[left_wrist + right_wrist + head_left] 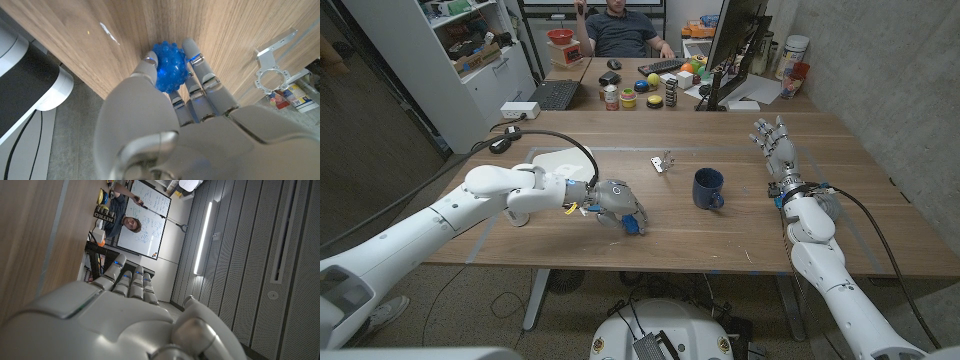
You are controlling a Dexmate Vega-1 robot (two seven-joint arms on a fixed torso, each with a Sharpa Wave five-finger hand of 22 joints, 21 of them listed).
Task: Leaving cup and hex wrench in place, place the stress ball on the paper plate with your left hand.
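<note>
Fingers (pixel 200 75) of the left hand (pixel 616 206) curl around the stress ball (pixel 171 73), a blue knobbly ball pressed between them and the thumb, right at the wooden desk (pixel 720 240) surface. In the head view the ball (pixel 632 226) peeks out blue under the fingertips, near the desk's front edge and left of centre. The left arm (pixel 450 215) reaches in from the lower left, a black cable arching over its wrist.

Behind that hand, toward the desk's far left, the paper plate (pixel 558 158) lies partly hidden by the arm; the ball is well apart from it and not on it. The hex wrench (pixel 662 162) lies near the desk's middle, a small metal piece, and the left wrist view shows a shiny metal bracket with a ring there. Just beside it, toward the robot's right, the dark blue cup (pixel 708 187) stands upright with its handle facing front right.

The right hand (pixel 776 146) stands at the desk's right side, well apart from the cup, fingers spread and straight, holding nothing. The right wrist view looks along its back (pixel 125 310) toward a whiteboard.

Beyond the desk, a person (pixel 620 30) sits at a second desk carrying a keyboard (pixel 660 66), a monitor (pixel 735 45) and small coloured objects.
</note>
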